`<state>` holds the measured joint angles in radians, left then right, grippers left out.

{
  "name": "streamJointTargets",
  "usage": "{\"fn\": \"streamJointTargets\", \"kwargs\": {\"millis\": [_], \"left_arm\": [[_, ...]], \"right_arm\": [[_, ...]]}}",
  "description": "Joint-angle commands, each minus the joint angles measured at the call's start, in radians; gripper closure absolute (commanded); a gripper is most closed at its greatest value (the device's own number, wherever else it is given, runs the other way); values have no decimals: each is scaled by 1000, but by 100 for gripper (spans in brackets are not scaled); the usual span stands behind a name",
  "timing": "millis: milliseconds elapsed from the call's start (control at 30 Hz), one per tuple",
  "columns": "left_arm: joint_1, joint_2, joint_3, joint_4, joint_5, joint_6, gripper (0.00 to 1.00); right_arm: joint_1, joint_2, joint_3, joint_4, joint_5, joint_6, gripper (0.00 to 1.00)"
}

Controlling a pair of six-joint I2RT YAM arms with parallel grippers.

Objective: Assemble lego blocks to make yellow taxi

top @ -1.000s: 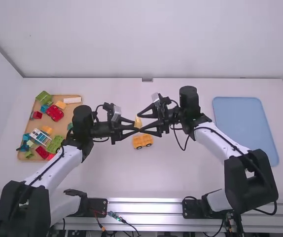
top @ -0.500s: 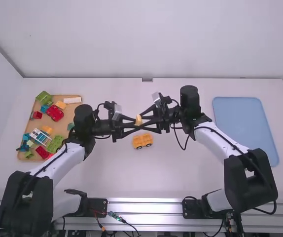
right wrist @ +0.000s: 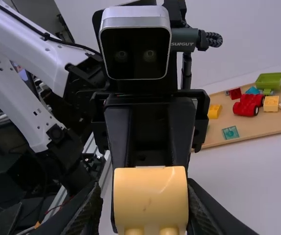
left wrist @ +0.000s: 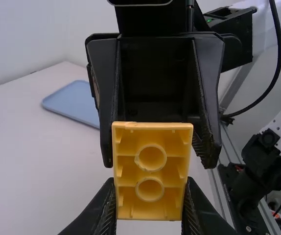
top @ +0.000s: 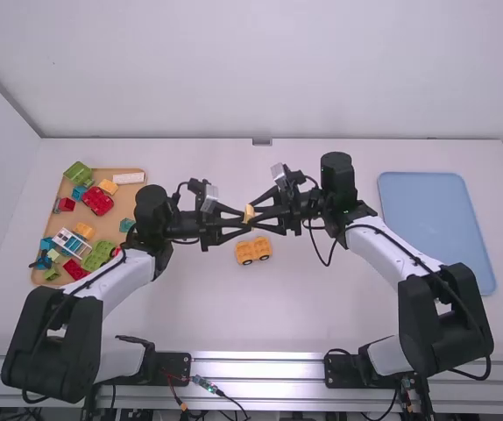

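Yellow block, clamped in the left gripper above the table near the wheeled base, could tilt or drop if the right gripper, fingers parted around it, closes off-centre.

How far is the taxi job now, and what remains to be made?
Looks done: a yellow wheeled base stands on the table. In hand: the left tool grips a yellow block, with the right tool close around it. Left: that block is not on the base, so joining them likely remains; whether more parts are needed, I cannot tell.
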<state>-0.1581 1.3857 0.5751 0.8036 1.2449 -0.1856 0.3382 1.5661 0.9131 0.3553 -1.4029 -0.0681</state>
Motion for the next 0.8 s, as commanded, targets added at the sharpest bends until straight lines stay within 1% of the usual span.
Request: {"fn": "streamJointTargets", "kwargs": {"millis": [0, 100, 167, 267, 400, 433, 467, 533, 600, 633, 667, 767], "left_arm": [[0, 10, 22, 19, -65, -35, 98], [0, 10, 22, 19, -63, -35, 98], [0, 10, 22, 16, -62, -35, 98], [0, 10, 22, 17, -63, -35, 98], [0, 10, 22, 21, -66, -34, 98], [0, 10, 22, 23, -66, -35, 91], [0, 10, 22, 23, -66, -35, 88], [0, 10, 22, 22, -66, -35, 63], [0, 10, 22, 24, -66, -35, 31], [0, 10, 22, 25, -66, -35, 24], [0, 10, 22, 24, -67, -34, 1], [0, 10, 22, 11, -94, -35, 1]], "right_arm": [[10, 1, -9, 2, -61, -18, 56], [8, 1, -13, -1, -56, -18, 66], [10, 1, -13, 2, -58, -19, 70], [9, 1, -13, 1, -58, -19, 71], [9, 1, -13, -1, -60, -18, 77], [9, 1, -13, -1, -60, -18, 79], [9, 1, -13, -1, -60, -18, 80], [9, 1, -13, -1, -59, -16, 87], [10, 1, -13, -2, -54, -14, 89], [10, 1, -13, -2, -53, -14, 89], [9, 1, -13, -2, -37, -12, 89], [9, 1, -13, 5, 18, 31, 91]]}}
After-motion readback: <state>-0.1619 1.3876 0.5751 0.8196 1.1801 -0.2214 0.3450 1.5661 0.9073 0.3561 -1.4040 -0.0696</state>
